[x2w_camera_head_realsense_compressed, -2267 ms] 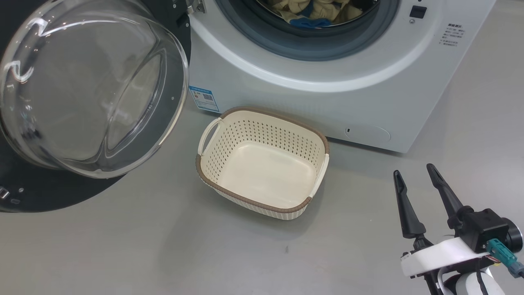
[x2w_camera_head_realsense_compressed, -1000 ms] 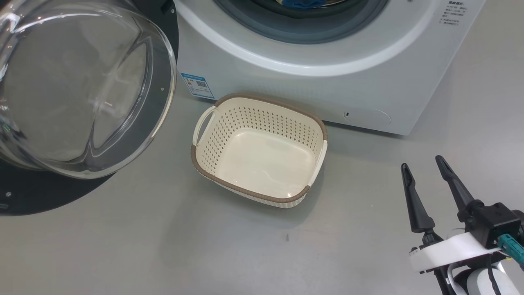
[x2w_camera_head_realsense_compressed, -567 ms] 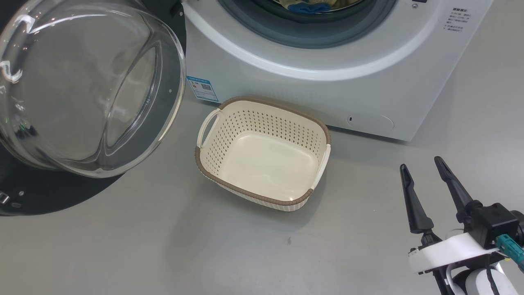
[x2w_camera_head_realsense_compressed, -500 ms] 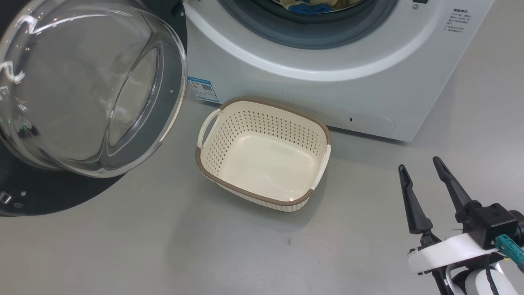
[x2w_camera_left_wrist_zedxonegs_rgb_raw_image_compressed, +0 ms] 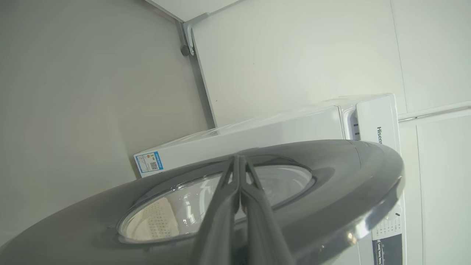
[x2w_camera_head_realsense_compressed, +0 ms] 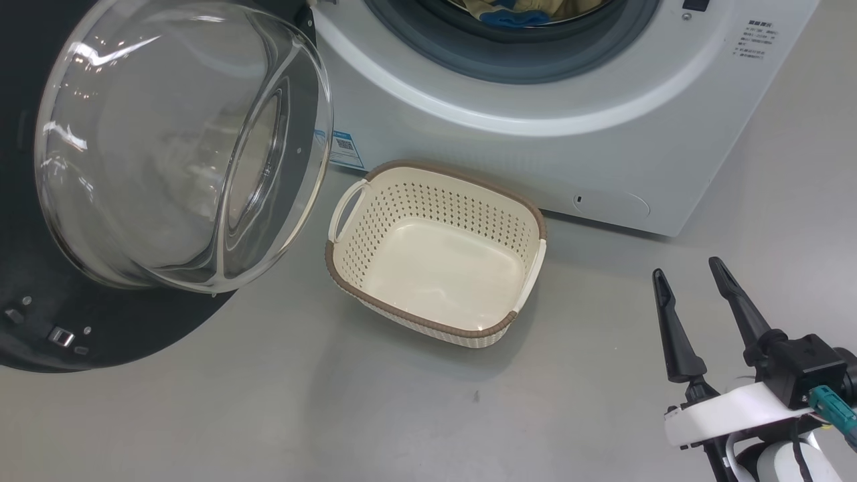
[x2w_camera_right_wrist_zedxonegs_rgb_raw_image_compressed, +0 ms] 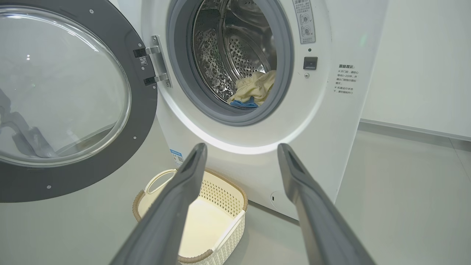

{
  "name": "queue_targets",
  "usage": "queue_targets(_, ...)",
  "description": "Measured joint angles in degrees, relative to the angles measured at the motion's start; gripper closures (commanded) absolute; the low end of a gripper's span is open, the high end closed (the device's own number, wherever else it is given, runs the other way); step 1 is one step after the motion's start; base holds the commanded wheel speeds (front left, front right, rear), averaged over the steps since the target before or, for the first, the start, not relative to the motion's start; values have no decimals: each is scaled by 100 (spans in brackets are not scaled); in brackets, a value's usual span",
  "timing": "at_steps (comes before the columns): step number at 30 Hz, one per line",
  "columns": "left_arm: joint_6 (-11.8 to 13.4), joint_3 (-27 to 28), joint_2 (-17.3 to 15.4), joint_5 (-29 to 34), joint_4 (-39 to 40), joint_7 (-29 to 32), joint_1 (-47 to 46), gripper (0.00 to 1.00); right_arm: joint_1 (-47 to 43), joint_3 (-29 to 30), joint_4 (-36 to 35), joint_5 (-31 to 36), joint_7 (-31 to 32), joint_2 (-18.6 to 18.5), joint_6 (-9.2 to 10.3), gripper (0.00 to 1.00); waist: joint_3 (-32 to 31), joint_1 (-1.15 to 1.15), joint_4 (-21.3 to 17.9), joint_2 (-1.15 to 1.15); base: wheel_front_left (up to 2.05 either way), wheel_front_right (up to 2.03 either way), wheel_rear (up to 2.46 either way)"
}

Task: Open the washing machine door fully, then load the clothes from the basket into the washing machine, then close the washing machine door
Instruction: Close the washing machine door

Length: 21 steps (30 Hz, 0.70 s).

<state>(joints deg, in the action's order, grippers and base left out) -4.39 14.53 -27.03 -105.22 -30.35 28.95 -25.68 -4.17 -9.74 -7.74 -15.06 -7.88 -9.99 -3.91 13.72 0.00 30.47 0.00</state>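
The washing machine (x2w_camera_head_realsense_compressed: 535, 140) stands with its door (x2w_camera_head_realsense_compressed: 181, 154) swung out to the left, the glass bowl facing me. Cream-yellow and blue clothes (x2w_camera_right_wrist_zedxonegs_rgb_raw_image_compressed: 254, 90) lie inside the steel drum, and their edge shows in the head view as clothes (x2w_camera_head_realsense_compressed: 515, 10). The basket (x2w_camera_head_realsense_compressed: 415, 316) sits empty on the floor in front of the washer. My right gripper (x2w_camera_head_realsense_compressed: 686, 268) hovers open to the basket's right, holding nothing; in its own view the right gripper (x2w_camera_right_wrist_zedxonegs_rgb_raw_image_compressed: 242, 147) points at the drum opening. My left gripper (x2w_camera_left_wrist_zedxonegs_rgb_raw_image_compressed: 236, 158) is shut, lying close along the outer face of the door (x2w_camera_left_wrist_zedxonegs_rgb_raw_image_compressed: 349, 173).
A blue label sticker (x2w_camera_head_realsense_compressed: 345, 148) marks the washer's lower left corner. Grey floor (x2w_camera_head_realsense_compressed: 268, 415) spreads in front of the basket. A white wall (x2w_camera_right_wrist_zedxonegs_rgb_raw_image_compressed: 423, 55) stands to the washer's right.
The door has swung a little toward the washer, its glass bowl now nearer the basket's left handle. The head view has also shifted. My right gripper has stayed open and almost still.
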Motion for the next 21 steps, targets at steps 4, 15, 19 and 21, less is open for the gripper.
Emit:
queue_targets(4, -100, 79, 2, -127, 146, 209, 136, 100, 1, 11, -26, -2, -9, 43, 5, 0, 34, 0, 6, 0, 0, 0, 0)
queue_targets(15, -244, 194, 115, -426, 803, 869, 669, 100, 4, 56, -37, -3, -102, 89, 55, 0, 30, 0, -81, 0, 0, 0, 0)
queue_targets(19, -249, 121, 271, -483, 1163, 1122, 833, 100, 4, 129, -49, -8, -152, 92, 110, 0, 18, 0, -125, 0, 0, 0, 0)
queue_targets(21, -249, 75, 310, -512, 1354, 1241, 910, 100, 1, 140, -54, -32, -152, 99, 112, 0, 15, 0, -151, 0, 0, 0, 0)
